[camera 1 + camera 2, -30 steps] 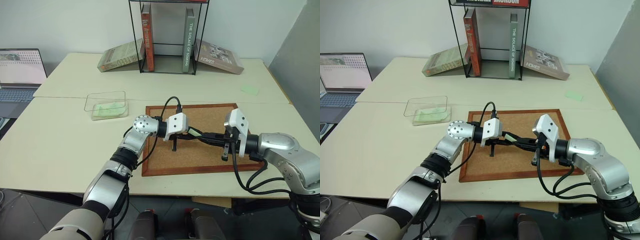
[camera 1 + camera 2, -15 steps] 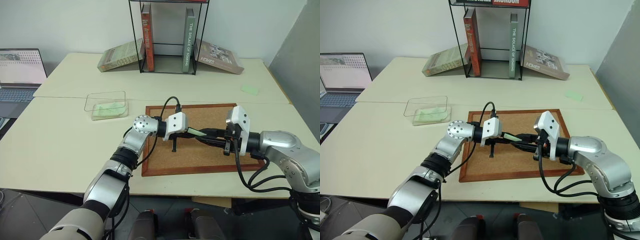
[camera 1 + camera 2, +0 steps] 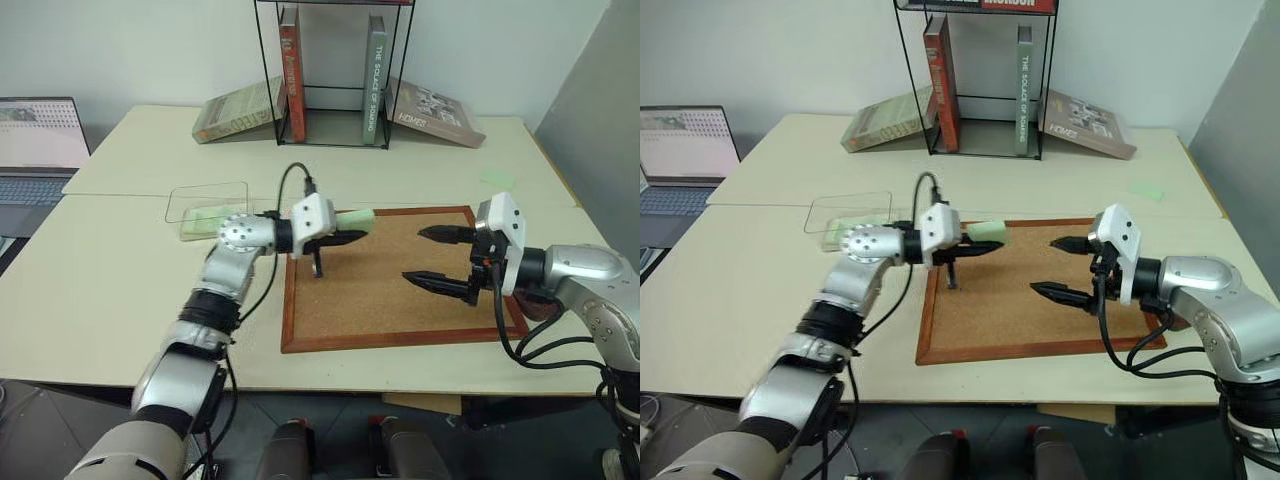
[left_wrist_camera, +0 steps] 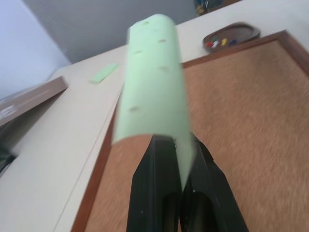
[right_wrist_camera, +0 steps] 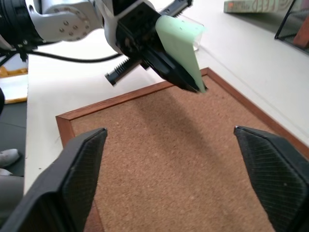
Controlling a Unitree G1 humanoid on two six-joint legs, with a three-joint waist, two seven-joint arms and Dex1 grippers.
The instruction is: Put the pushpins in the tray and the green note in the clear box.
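Note:
My left gripper is shut on the green note, a pale green slip that sticks out past its fingertips above the corkboard's far left corner. The right wrist view shows the same note curling over the black left fingers. My right gripper hangs open over the corkboard's right half, well apart from the note. The clear box stands left of the board with green slips inside. In the left wrist view the tray, a dark red-brown dish, lies off the board's corner with small coloured pushpins in it.
A wood-framed corkboard lies in front of me. A black wire book rack with upright books stands at the back, with leaning books at either side. A flat green slip lies at the right, and a laptop sits far left.
My right gripper has opened and let go of the note, drawing slightly right. My left gripper has carried the note left and up, toward the clear box.

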